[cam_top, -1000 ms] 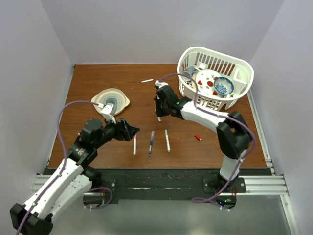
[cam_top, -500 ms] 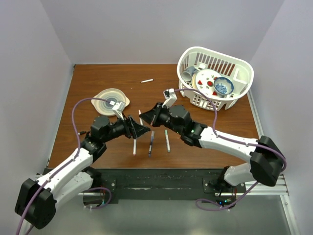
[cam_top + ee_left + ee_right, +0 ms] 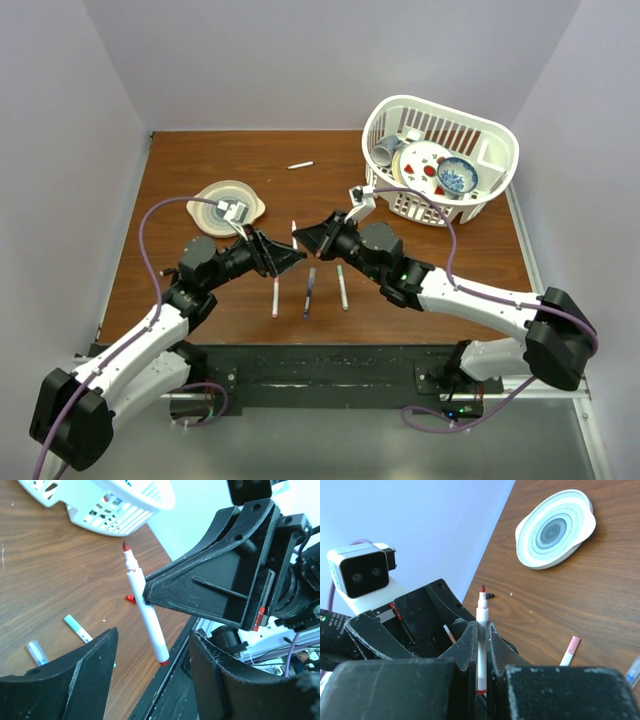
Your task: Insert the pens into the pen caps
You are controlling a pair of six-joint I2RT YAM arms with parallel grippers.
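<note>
- The right tool (image 3: pixel 481 627) is clenched on a white pen with a red nib (image 3: pixel 481 650). It pinches the barrel high up, with the bare nib pointing up at the centre of the right wrist view.
- The left tool (image 3: pixel 152 635) is released: its fingers are spread wide across the bottom of the left wrist view, with the white pen between them. They face the held pen, and I cannot tell whether they touch it.
- A small red cap (image 3: pixel 129 598) lies on the table (image 3: pixel 60 570) just behind that pen, centre-left of the view.
- Three more pens lie side by side at lower centre of the top view: a pink-ended one (image 3: pixel 275 297), a dark one (image 3: pixel 309 292) and a pale one (image 3: pixel 342 287). A fourth (image 3: pixel 300 165) lies at upper centre.
- The pen looks light, stiff and smooth, so it is likely to swivel in a two-finger pinch. A square hold at mid-barrel, with the nib end left free, looks best.
- The cap looks tiny and likely to roll. It should be gripped across its sides, with the mouth left open.
</note>
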